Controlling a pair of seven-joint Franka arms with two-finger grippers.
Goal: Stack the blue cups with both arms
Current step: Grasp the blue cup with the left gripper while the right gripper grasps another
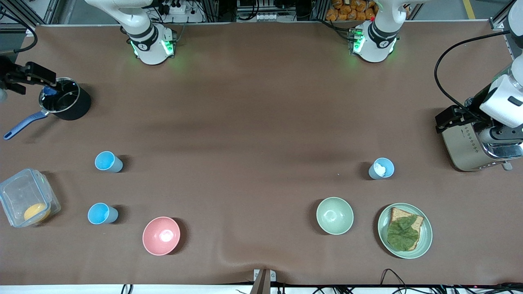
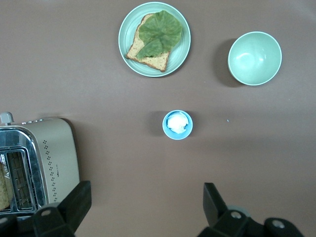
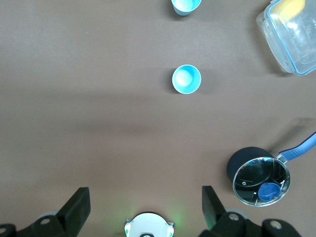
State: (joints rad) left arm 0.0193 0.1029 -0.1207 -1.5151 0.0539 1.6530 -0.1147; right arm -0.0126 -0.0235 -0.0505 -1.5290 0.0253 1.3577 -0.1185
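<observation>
Both grippers hung wide open and empty: the left gripper (image 2: 143, 210) over the toaster (image 1: 470, 147), the right gripper (image 3: 143, 210) over the pot (image 1: 65, 100). Three cups stood apart: two (image 1: 107, 161) (image 1: 101, 213) toward the right arm's end, one (image 1: 382, 168) near the green bowl (image 1: 334, 215). That last cup held something white, so stacking could jam or spill it.

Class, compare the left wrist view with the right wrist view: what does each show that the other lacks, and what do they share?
Only the left wrist view: a silver metal toaster, a pale green bowl, a green plate bearing bread with a leaf, one light-blue plastic cup. Only the right wrist view: two light-blue cups, a black saucepan, a clear plastic container. Shared: brown table, open gripper fingers.
</observation>
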